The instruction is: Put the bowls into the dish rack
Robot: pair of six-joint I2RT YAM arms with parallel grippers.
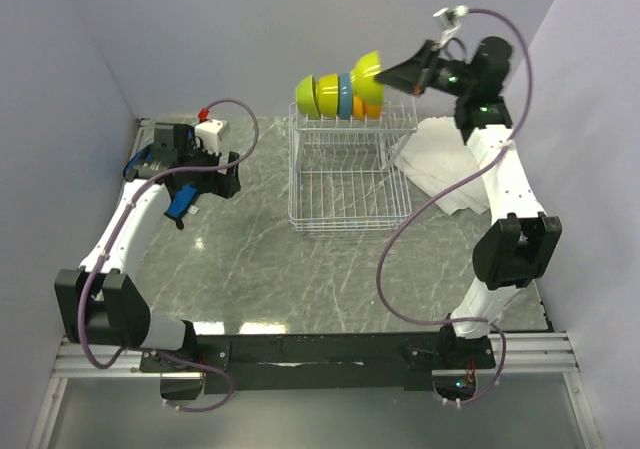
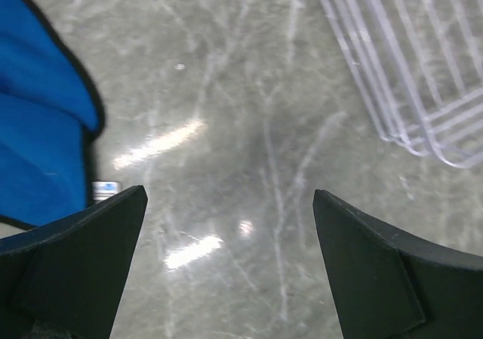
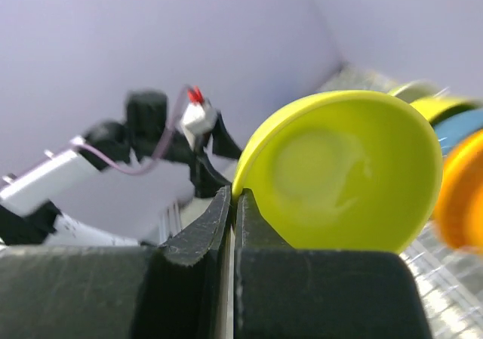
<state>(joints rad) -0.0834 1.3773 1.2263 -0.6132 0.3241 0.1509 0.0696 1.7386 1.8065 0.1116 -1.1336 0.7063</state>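
5 bowls (image 1: 327, 95) upright in dish rack (image 1: 345, 184) slots by the bench's far edge. Right pincer (image 1: 390, 76) clamped on the rim of the 6th, a lime green bowl (image 1: 366, 74), above them. Best lowered edge-on into a free slot beside the orange bowl (image 1: 373, 108), without knocking it. Left pincer (image 2: 230, 226) apart near the left edge.

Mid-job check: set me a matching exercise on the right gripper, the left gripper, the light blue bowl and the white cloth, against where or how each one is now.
Things:
1. right gripper
2. left gripper
3. light blue bowl
4. white cloth

States:
A. open above the bare table
B. lying on the table, right of the dish rack in the top view
C. shut on the rim of a lime green bowl
D. standing on edge in the dish rack, next to the orange bowl

Pairs: 1-C, 2-A, 3-D, 4-B
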